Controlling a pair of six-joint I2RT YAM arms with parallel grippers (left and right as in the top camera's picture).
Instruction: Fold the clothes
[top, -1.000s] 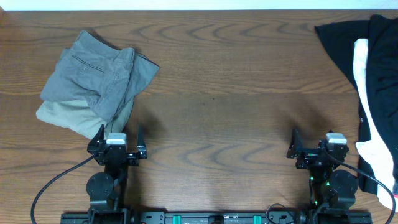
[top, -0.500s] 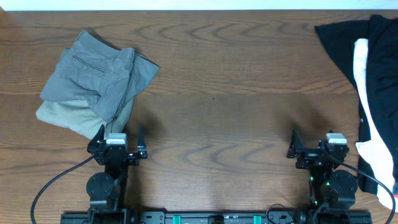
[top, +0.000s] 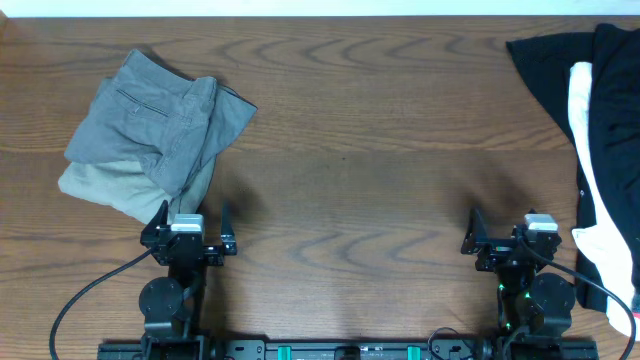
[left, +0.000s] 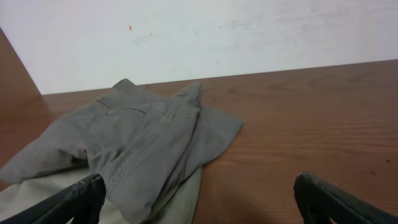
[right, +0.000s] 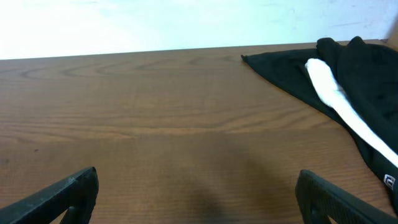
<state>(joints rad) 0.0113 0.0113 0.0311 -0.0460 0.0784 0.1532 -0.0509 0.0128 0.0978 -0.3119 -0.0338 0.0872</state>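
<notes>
Left gripper (top: 194, 214), low at the table's near edge, fingers spread, faces the grey shorts (top: 150, 120), bunched far-left over khaki shorts (top: 95, 185), waistband diagonal. Right gripper (right: 198, 198) likewise spread; black garment (top: 610, 110) and white garment (top: 590, 170) run near-to-far along the right edge.

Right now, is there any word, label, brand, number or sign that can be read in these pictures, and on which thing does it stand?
No text can be read in any view.
Small white mark on the black garment, right wrist view: too small and cut off by the picture's edge to read.
Grey shorts, white garment, table: no lettering visible.
</notes>
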